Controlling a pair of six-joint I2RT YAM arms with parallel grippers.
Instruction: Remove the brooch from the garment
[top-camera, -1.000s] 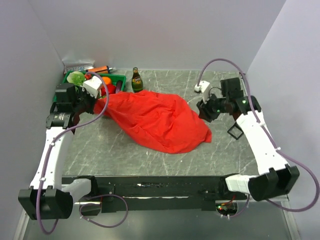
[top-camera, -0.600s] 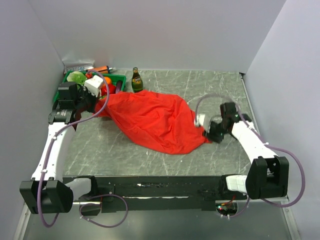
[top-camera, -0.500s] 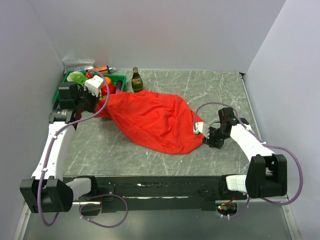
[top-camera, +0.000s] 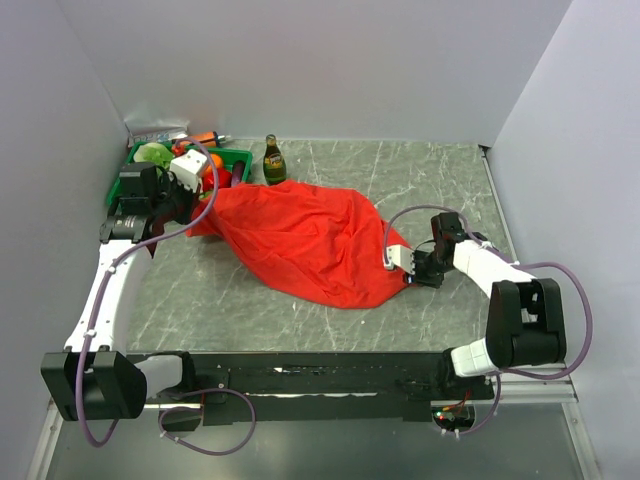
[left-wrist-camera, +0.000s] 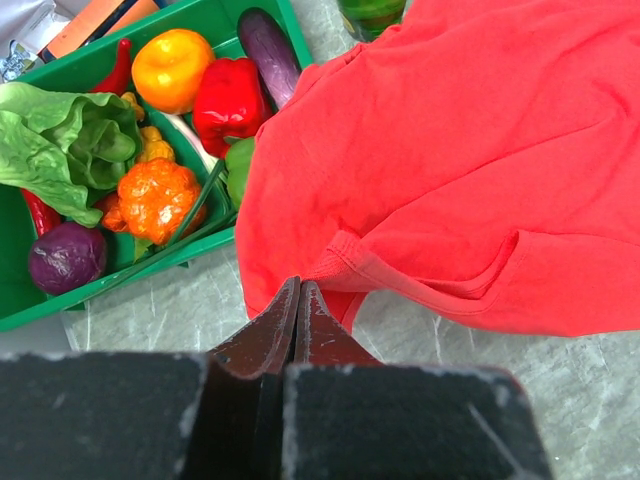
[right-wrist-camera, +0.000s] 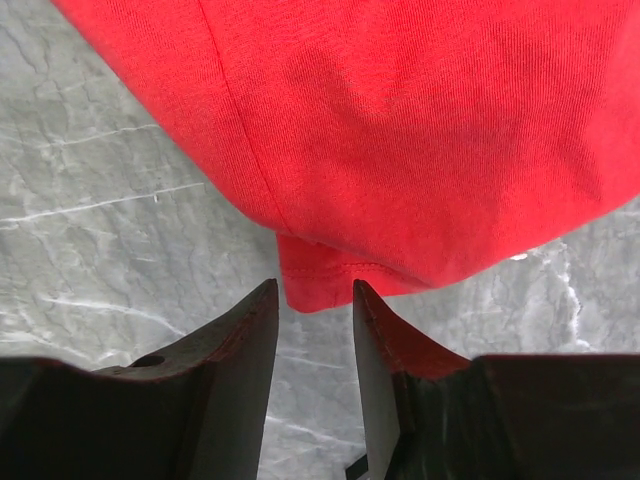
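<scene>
Small gold brooch not visible in any view; large red fabric shirt (top-camera: 310, 240) lies between the arms, long axis far-left to near-right, left gripper (left-wrist-camera: 298, 288) pinched shut on its far-left hem, right gripper (right-wrist-camera: 313, 300) narrowly open, near-right hem corner just ahead of its jaws.

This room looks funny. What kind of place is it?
Probably a robot lab booth: plain walls around a table, left arm and right arm bolted on, a green tray of vegetables.
</scene>
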